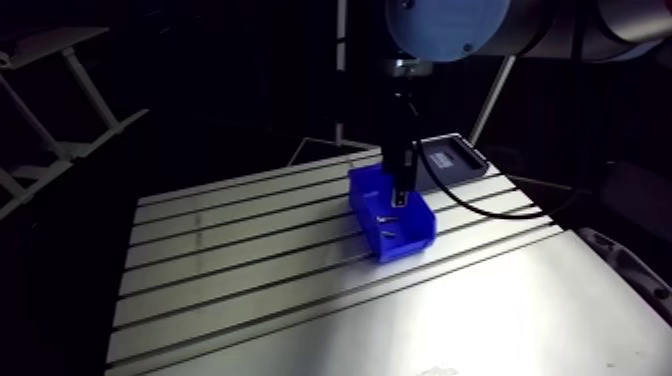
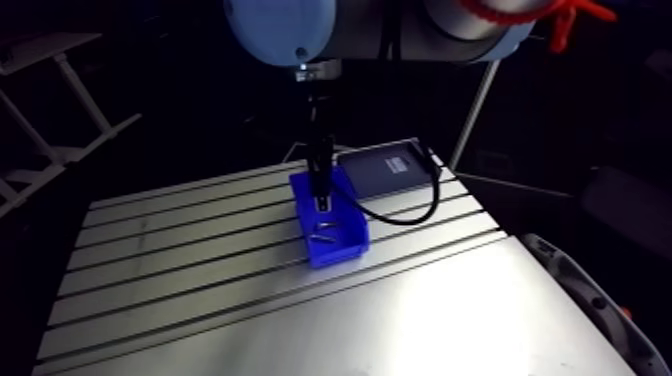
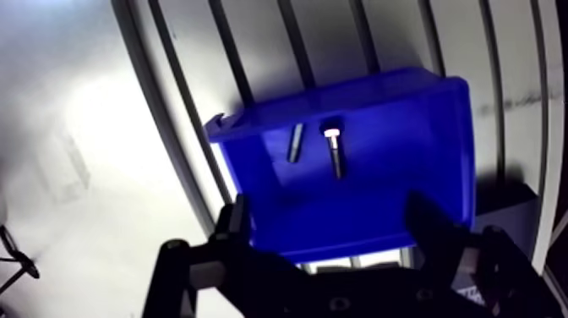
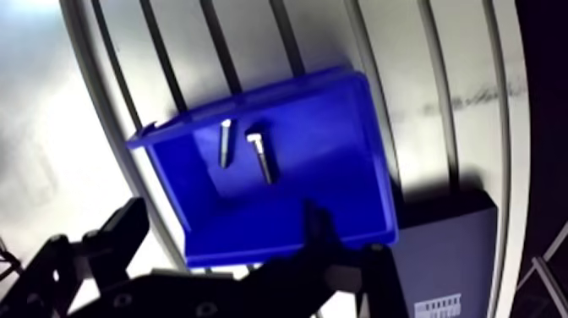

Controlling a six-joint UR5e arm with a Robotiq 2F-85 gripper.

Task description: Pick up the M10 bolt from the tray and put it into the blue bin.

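M10 bolt [image 3: 335, 152] lies in the blue bin [image 3: 423, 127] beneath the wide, empty gripper [image 3: 328, 205]; retreating low could clip the bin's wall.

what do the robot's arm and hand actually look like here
The arm is a smooth grey tube ending in a large, round light-blue joint cap. The hand is matte black, with two thick angular fingers set on jointed black links.
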